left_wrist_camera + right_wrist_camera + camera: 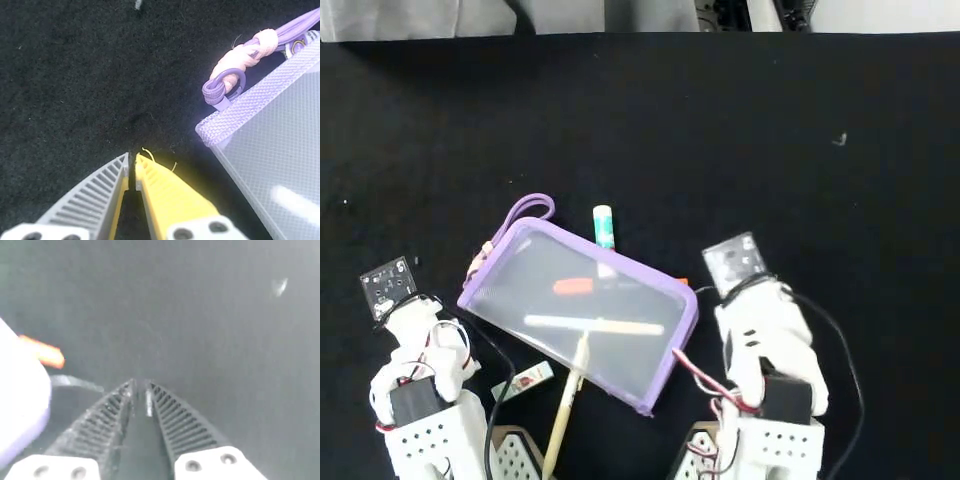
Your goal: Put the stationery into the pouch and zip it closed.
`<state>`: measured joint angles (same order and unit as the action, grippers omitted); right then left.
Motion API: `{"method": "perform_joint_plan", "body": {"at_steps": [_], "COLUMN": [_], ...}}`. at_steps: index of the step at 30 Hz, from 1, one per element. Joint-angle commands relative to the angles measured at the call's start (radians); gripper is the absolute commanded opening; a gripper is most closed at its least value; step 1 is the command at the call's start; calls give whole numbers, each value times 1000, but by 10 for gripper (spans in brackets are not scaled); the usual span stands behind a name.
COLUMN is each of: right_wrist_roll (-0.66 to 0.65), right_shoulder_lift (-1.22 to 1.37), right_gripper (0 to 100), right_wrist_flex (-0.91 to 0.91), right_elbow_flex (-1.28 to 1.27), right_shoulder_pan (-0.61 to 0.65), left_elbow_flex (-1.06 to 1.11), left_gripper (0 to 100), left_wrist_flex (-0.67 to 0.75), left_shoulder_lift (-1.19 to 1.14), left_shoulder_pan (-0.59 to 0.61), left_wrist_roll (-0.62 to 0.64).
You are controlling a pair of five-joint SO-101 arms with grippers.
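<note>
A purple pouch with a see-through face lies flat in the middle of the table. Through its face I see a red marker and a white-and-cream pen. A wooden pencil pokes out at its near edge. A green-and-white tube lies just behind the pouch. My left gripper is shut and holds nothing, beside the pouch's corner with the pink-and-purple pull. My right gripper is shut and holds nothing, beside the pouch's other end, where a small orange tab shows.
A small flat packet lies between the left arm and the pencil. The right arm stands at the pouch's right end. Black cloth covers the table, with open room at the back and right.
</note>
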<state>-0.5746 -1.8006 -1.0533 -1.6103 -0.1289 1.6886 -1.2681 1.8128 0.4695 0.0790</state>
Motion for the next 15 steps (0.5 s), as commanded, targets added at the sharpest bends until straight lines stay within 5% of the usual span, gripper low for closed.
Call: {"method": "perform_joint_plan", "body": {"at_steps": [1, 8, 15], "right_wrist_roll": [189, 281, 284], "right_shoulder_lift": [-77, -74, 102], "right_gripper": [165, 181, 181], "right_wrist_flex": [-29, -23, 75], "right_elbow_flex": [196, 317, 421], "right_shoulder_pan": [150, 439, 531], "left_elbow_flex": [12, 12, 12], "left_gripper": [30, 30, 30], "left_wrist_flex": [-5, -5, -5], "left_shoulder_lift": [6, 6, 6], "left_shoulder_pan": [4, 4, 4], "left_wrist_roll": [6, 6, 6]}}
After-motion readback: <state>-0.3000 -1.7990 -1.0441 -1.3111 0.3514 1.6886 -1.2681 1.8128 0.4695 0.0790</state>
